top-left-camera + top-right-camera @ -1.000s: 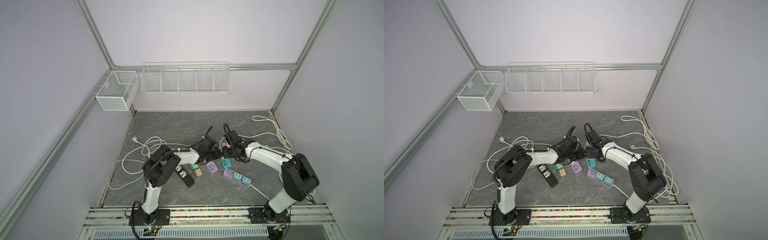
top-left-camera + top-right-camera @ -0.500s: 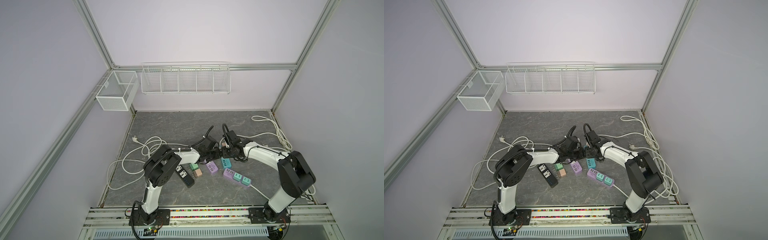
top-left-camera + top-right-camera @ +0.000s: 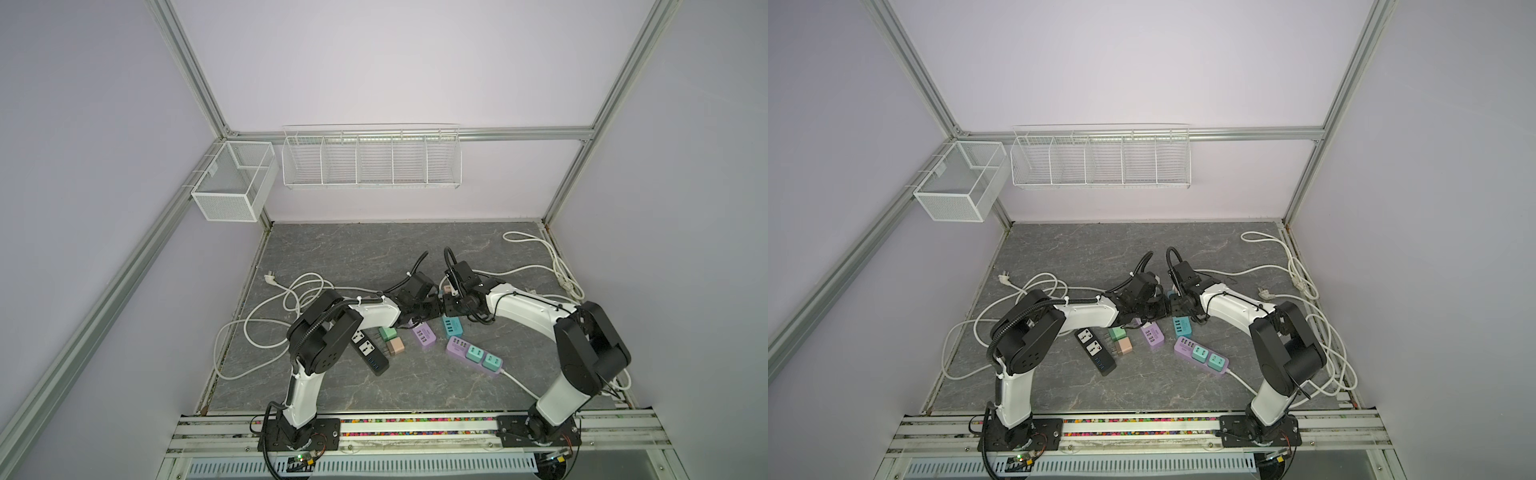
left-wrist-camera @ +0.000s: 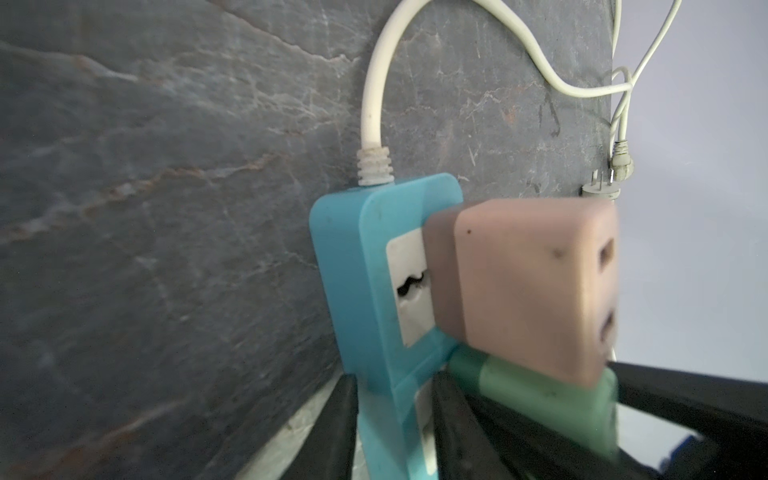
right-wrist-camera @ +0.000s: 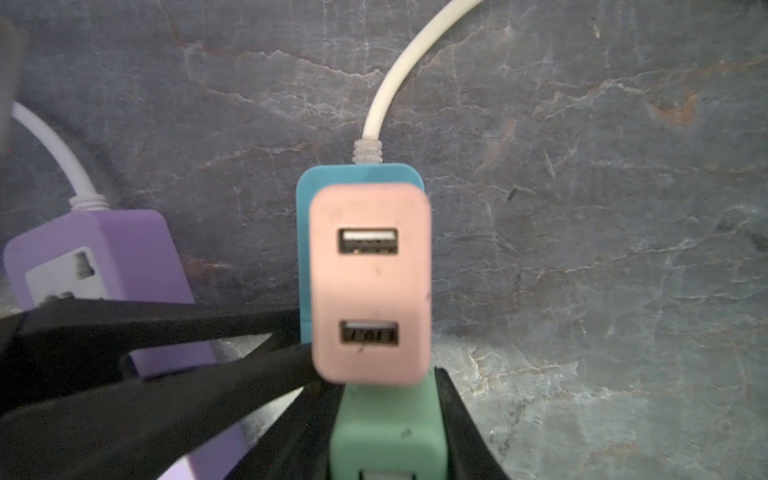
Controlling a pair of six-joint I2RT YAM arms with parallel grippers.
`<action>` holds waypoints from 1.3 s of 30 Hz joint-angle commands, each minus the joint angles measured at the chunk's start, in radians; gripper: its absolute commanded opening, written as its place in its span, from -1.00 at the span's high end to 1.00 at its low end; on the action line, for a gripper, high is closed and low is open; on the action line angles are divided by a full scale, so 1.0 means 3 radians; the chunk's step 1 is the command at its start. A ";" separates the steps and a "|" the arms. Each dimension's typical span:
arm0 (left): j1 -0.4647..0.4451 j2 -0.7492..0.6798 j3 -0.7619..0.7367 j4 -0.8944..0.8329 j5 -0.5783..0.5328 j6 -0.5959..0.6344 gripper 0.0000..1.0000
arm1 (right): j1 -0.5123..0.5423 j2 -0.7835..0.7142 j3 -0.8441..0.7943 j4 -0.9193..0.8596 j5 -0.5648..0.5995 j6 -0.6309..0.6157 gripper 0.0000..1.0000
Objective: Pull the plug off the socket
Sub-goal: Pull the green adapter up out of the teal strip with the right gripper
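far left on the table (image 3: 332,249), white cable (image 3: 291,299) lies in loops. the left arm reaches toward the middle over a black strip (image 3: 368,347). just right of that lies a purple strip (image 3: 424,334), then a teal strip (image 3: 453,327), and nearer the front a long strip (image 3: 473,356) with two teal plugs in it.

the two grippers meet tip to tip mid-table in both top views. the left gripper (image 4: 395,399) pinches the middle of the blue strip (image 4: 374,249), one black finger on each side of its edge. the strip lies on the table with its white cord running away from the arms. a pink plug (image 4: 528,282) sits in it, its two usb ports facing up in the right wrist view. next to the pink plug, touching it, the green plug (image 5: 386,428) sits against the strip's face. the right gripper (image 5: 386,419) is clamped on it, a finger pressed on each flank. whether its pins have lifted at all is hidden.

far right, more white cable (image 3: 557,266) runs along the table edge.
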 commanded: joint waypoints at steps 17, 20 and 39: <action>-0.0034 0.0104 -0.0173 -0.0488 -0.0216 -0.0007 0.44 | 0.0090 -0.0160 0.0118 -0.0274 0.0340 -0.0090 0.54; -0.0035 0.0094 -0.0163 -0.0514 -0.0225 -0.0011 0.45 | 0.0088 -0.0153 0.0095 -0.0226 0.0246 -0.0032 0.55; -0.0035 0.0057 -0.0122 -0.0466 -0.0146 -0.0009 0.48 | -0.0014 -0.0542 -0.0056 -0.0118 0.0039 -0.0014 0.58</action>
